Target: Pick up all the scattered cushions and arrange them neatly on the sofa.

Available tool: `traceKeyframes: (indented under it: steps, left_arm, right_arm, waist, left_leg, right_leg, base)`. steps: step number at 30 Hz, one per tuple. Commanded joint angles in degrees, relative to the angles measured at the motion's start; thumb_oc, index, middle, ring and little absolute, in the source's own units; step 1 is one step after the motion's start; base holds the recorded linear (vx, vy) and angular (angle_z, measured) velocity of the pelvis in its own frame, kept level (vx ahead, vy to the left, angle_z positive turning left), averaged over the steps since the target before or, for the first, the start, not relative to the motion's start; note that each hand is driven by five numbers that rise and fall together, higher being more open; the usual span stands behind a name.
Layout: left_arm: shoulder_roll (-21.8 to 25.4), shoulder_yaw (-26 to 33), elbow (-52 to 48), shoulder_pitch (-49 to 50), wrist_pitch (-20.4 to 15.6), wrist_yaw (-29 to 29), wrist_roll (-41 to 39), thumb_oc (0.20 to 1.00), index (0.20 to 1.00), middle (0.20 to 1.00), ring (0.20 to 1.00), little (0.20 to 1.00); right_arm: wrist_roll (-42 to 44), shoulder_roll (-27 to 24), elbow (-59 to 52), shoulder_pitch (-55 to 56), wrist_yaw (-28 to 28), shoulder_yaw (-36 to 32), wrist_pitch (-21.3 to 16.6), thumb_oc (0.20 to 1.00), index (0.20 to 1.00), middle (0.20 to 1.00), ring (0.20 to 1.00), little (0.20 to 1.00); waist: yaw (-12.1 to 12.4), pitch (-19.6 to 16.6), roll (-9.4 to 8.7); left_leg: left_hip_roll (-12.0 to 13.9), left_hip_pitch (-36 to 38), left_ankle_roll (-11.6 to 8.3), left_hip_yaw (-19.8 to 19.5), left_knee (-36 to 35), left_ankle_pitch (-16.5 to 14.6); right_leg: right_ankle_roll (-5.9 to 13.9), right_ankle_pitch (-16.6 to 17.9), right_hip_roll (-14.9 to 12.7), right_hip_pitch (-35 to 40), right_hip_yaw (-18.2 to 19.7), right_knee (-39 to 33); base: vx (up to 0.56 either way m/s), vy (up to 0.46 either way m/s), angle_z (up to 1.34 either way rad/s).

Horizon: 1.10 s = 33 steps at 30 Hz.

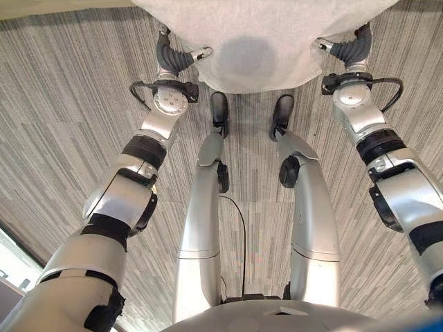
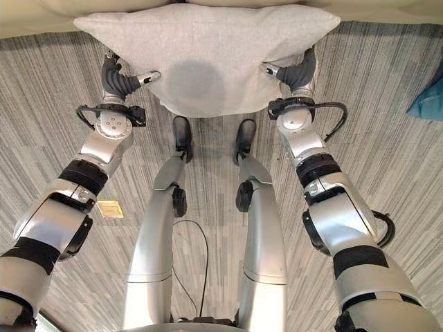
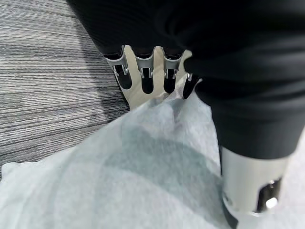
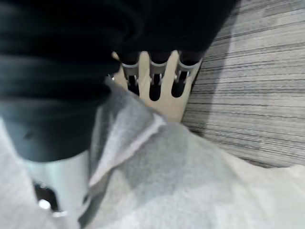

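A light grey cushion [image 2: 208,55] hangs in front of me, held by its two side edges above the striped carpet. My left hand [image 2: 118,81] pinches its left edge, thumb lying on top and fingers [image 3: 143,76] running under the fabric [image 3: 143,167]. My right hand [image 2: 297,72] grips the opposite edge the same way, and its fingers [image 4: 155,76] slip beneath the cushion [image 4: 190,181]. The cushion's far edge reaches the beige sofa [image 2: 34,24] along the top of the eye views.
A blue-green soft thing [image 2: 430,100] lies on the carpet at the far right edge. A small tan plate [image 2: 111,207] sits in the floor under my left forearm. Grey carpet [image 2: 387,159] spreads on both sides.
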Motion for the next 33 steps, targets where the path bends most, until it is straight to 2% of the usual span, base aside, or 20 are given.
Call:
traceKeyframes:
  steps: [1,2,3,4,5,11,18,21,22,24,29,31,33]
  left_arm:
    - [-3.28,0.44,-1.86,-2.14,-4.0,1.31,0.14,1.0,1.0,1.0,1.0,1.0]
    - [-5.62,0.59,-2.61,-3.13,-4.94,1.8,-2.08,1.0,1.0,1.0,1.0,1.0]
    - [-9.06,1.14,-4.57,-3.55,-6.79,1.91,-5.68,0.871,0.871,0.871,0.871,0.871]
    - [-10.03,1.24,-5.63,-3.58,-7.45,1.73,-6.64,0.416,0.416,0.416,0.416,0.416]
    - [-10.77,1.64,-7.44,-3.11,-8.44,1.51,-7.84,0.2,0.2,0.2,0.2,0.2]
    - [-10.88,5.11,-14.9,1.04,-10.82,1.96,-8.72,0.2,0.2,0.2,0.2,0.2]
    - [-13.81,9.19,-24.74,11.97,-11.39,0.92,-7.23,0.2,0.2,0.2,0.2,0.2]
    - [-13.67,8.25,-32.19,20.84,-10.19,-1.24,-3.24,0.2,0.2,0.2,0.2,0.2]
    - [-13.22,8.12,-32.83,22.15,-10.21,-1.47,-2.67,0.2,0.2,0.2,0.2,0.2]
    - [-12.64,7.84,-36.72,27.39,-10.37,-2.85,-1.19,0.2,0.2,0.2,0.2,0.2]
    - [-11.36,7.67,-43.52,36.17,-11.08,-5.09,-0.02,0.2,0.2,0.2,0.2,0.2]
    - [-10.2,7.84,-46.84,41.26,-11.46,-6.4,0.75,0.2,0.2,0.2,0.2,0.2]
    - [-9.08,8.27,-48.44,44.77,-11.52,-7.38,0.95,0.2,0.2,0.2,0.2,0.2]
  right_arm:
    - [1.89,4.7,-5.48,-0.28,-1.59,1.78,-3.84,1.0,1.0,1.0,1.0,1.0]
    - [3.39,7.48,-6.92,-1.28,-1.78,1.73,-5.0,1.0,1.0,1.0,1.0,1.0]
    - [4.9,11.27,-8.98,-2.18,-1.19,2.27,-6.74,0.812,0.812,0.812,0.812,0.812]
    - [5.53,12.17,-9.83,-2.12,-0.73,2.31,-7.75,0.514,0.514,0.514,0.514,0.514]
    - [6.42,13.26,-11.39,-2.09,-0.37,1.98,-9.1,0.2,0.2,0.2,0.2,0.2]
    - [6.31,13.22,-19.77,2.2,0.79,-0.87,-12.57,0.2,0.2,0.2,0.2,0.2]
    - [0.18,10.23,-30.17,13.33,2.05,-3.1,-11.27,0.2,0.2,0.2,0.2,0.2]
    - [-2.02,9.66,-37.82,23.43,4.21,-5.01,-11.1,0.2,0.2,0.2,0.2,0.2]
    - [-2.14,9.54,-38.7,24.92,4.68,-5.27,-11.29,0.2,0.2,0.2,0.2,0.2]
    - [-3.2,8.96,-43.2,31.01,6.28,-6.0,-11.68,0.2,0.2,0.2,0.2,0.2]
    - [-5.78,7.97,-49.99,40.36,8.11,-7.3,-11.5,0.2,0.2,0.2,0.2,0.2]
    - [-7.59,7.11,-53.5,45.36,9.54,-8.26,-11.55,0.2,0.2,0.2,0.2,0.2]
    - [-9.01,5.8,-55.59,48.42,10.49,-9.0,-11.14,0.2,0.2,0.2,0.2,0.2]
  waist:
    - [-0.81,-2.63,0.96]
    - [-0.79,-2.87,0.94]
    - [-0.74,-3.55,0.99]
    - [-0.74,-3.83,1.06]
    - [-0.73,-4.5,1.24]
    - [-0.71,-7.12,1.64]
    - [-0.82,-8.79,1.56]
    - [-0.88,-8.9,1.26]
    - [-0.94,-8.62,1.08]
    - [-0.96,-8.95,0.83]
    - [-0.86,-9.2,0.36]
    - [-0.71,-9.54,0.11]
    - [-0.77,-10.23,0.05]
  left_leg:
    - [1.17,-1.99,0.77,-3.61,0.81,-5.43]
    - [1.1,-2.38,0.84,-3.76,1.03,-5.47]
    - [1.14,-2.48,0.81,-3.75,1.43,-5.58]
    - [1.17,-2.39,0.79,-3.74,1.44,-5.56]
    - [1.3,-2.24,0.63,-3.73,1.24,-5.52]
    - [1.64,1.7,-0.07,-3.67,-3.14,-4.73]
    - [1.95,15.47,-1.61,-4.46,-14.22,-2.21]
    - [1.38,27.18,-2.46,-4.94,-19.62,-1.49]
    - [1.27,28.19,-2.23,-4.66,-19.8,-0.02]
    - [1.12,34.97,-2.3,-4.78,-20.94,-0.53]
    - [1.52,46.52,-2.22,-4.6,-22.93,-1.48]
    - [2.02,54.91,-2.25,-4.28,-24.93,-1.99]
    - [2.15,59.66,-2.28,-3.98,-26.21,-2.0]
  right_leg:
    - [8.34,1.33,1.2,1.0,3.27,-4.61]
    - [8.37,1.36,1.54,0.55,3.34,-4.45]
    - [8.24,1.22,1.9,0.31,3.16,-3.96]
    - [8.17,1.16,2.02,0.36,3.08,-3.88]
    - [8.2,1.08,2.22,0.48,2.91,-3.93]
    - [8.35,0.92,2.77,3.6,2.07,-6.47]
    - [8.58,1.43,2.61,15.47,0.26,-12.96]
    - [8.49,1.98,2.12,26.02,-0.54,-17.54]
    - [7.96,3.92,1.57,27.05,-1.14,-18.63]
    - [7.87,4.01,1.18,33.49,-1.59,-20.76]
    - [7.66,3.72,1.17,45.64,-2.49,-24.75]
    - [7.71,3.62,1.43,54.87,-3.03,-28.24]
    - [7.71,3.65,1.77,60.36,-3.38,-30.42]
  base:
    - [0.03,-0.046,0.01]
    - [0.02,-0.031,0.02]
    - [0.02,-0.034,0.01]
    - [0.01,-0.032,0.0]
    - [0.0,0.0,0.0]
    - [-0.01,-0.002,0.0]
    - [-0.03,-0.025,-0.01]
    - [-0.08,-0.03,0.03]
    - [-0.11,0.004,0.0]
    - [-0.07,0.025,0.01]
    - [0.01,0.007,0.0]
    - [0.1,0.008,0.01]
    - [0.14,0.018,-0.02]
